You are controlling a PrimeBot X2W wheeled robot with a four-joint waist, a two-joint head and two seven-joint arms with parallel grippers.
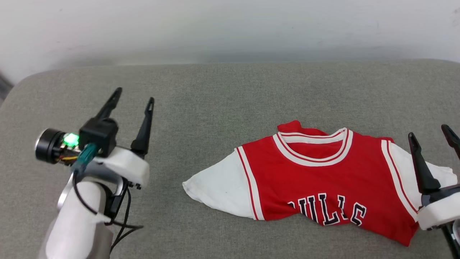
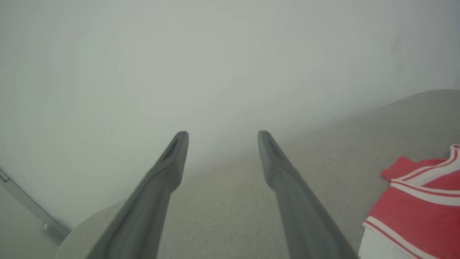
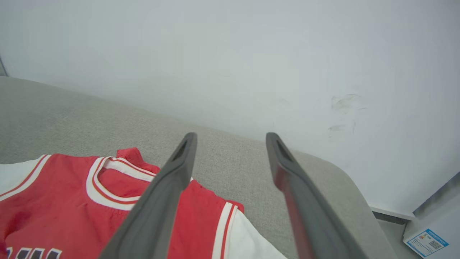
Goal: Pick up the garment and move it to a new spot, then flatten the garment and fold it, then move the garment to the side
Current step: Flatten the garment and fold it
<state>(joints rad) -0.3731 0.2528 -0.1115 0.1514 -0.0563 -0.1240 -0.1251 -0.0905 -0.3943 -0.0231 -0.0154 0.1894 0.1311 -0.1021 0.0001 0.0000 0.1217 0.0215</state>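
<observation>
— Closest in, lower left?
— Pale forearm (image 1: 75, 216) trailing black cable, topped by the left claw (image 1: 134, 95). Fingers spread wide, raised over grey cushion (image 1: 215, 126).

— And lower right?
— Right claw (image 1: 428, 131), likewise spread wide. Nearer finger crossing a white sleeve in the head view.

— Whereabouts of the garment (image 1: 316, 180)?
— Lying on the cushion, well to the right of the left claw. Just under and to the left of the right claw, by the right wrist view (image 3: 54, 201).

— Looks?
— Red jersey body, white short sleeves, red-and-white striped trim at round neck and armholes. Black, white-outlined lettering across the chest, first letter partly hidden. Front up, collar pointing away. Lower edge rumpled and slanted. One sleeve laid out flat toward the left claw. Small red flap poking out behind the collar.

— Farther back?
— Cushion's rounded far edge, then plain white wall (image 1: 215, 28).
</observation>
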